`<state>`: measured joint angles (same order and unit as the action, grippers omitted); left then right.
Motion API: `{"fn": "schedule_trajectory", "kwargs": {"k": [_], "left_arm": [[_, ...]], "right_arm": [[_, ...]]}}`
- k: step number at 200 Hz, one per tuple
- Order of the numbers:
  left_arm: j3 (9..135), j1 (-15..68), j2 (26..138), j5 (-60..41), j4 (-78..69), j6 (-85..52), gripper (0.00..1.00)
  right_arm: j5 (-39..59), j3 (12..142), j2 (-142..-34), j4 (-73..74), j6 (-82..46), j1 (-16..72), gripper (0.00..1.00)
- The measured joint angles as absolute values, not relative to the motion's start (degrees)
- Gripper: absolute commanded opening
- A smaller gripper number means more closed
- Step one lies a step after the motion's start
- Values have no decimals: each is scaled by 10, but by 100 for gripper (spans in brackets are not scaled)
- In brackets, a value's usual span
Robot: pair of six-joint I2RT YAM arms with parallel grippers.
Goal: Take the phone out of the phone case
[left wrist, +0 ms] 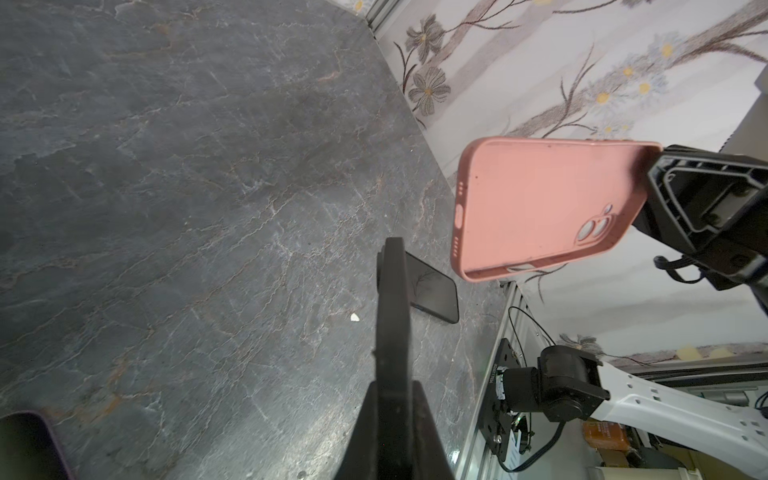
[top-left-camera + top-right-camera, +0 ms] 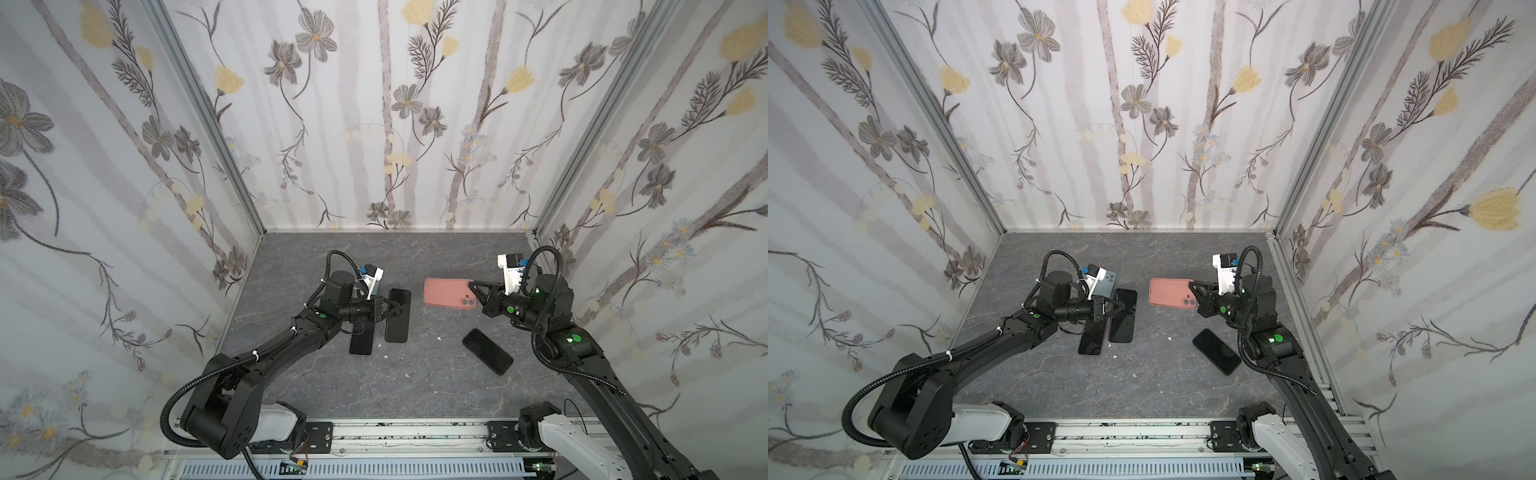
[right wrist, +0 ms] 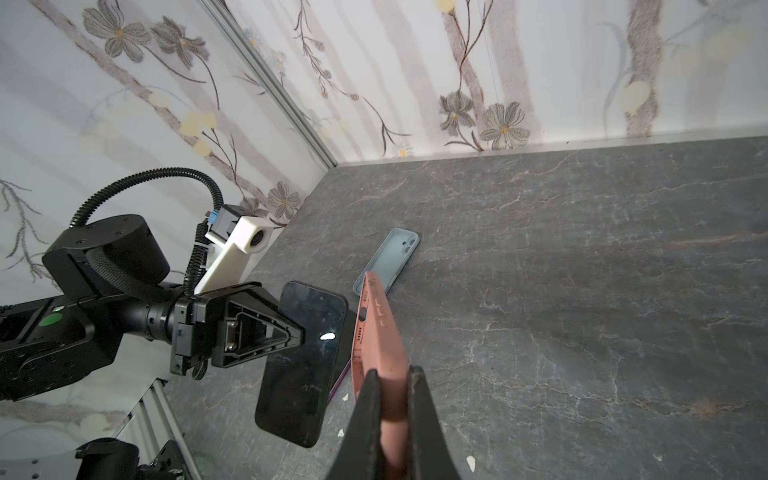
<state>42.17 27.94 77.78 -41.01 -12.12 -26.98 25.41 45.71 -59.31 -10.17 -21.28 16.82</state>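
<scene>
Seemingly done: phone [image 3: 299,365] and pink case [image 1: 540,199] apart.
Left pincer [image 3: 301,333] pinches the phone, right pincer [image 3: 394,374] the empty pink case; only setting them down looks left.

Robot test booth, floral-papered walls [image 2: 83,187], aluminium frame [image 2: 205,112], slate tabletop [image 2: 374,374]

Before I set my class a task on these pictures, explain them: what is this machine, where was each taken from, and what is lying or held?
Two robot arms, each ending in a pincer gripper, work over a grey table. Two pictures look down from overhead; two come from cameras on the wrists. The left gripper is shut on a black phone; the right gripper is shut on an empty pink case. On the table lie a second phone, a third phone under the left arm, and a blue-grey case.
</scene>
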Motion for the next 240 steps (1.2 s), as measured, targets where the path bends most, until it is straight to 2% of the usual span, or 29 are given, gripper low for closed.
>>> {"fn": "schedule_trajectory", "kwargs": {"k": [58,102,240], "left_arm": [[410,278,842,-375,-116,-277,0],[419,277,892,-362,-114,-296,0],[445,267,979,-379,-107,-343,0]], "right_arm": [[229,456,-656,-156,-249,227,0],[191,443,-695,-163,-283,234,0],[225,445,-816,-135,-319,237,0]]}}
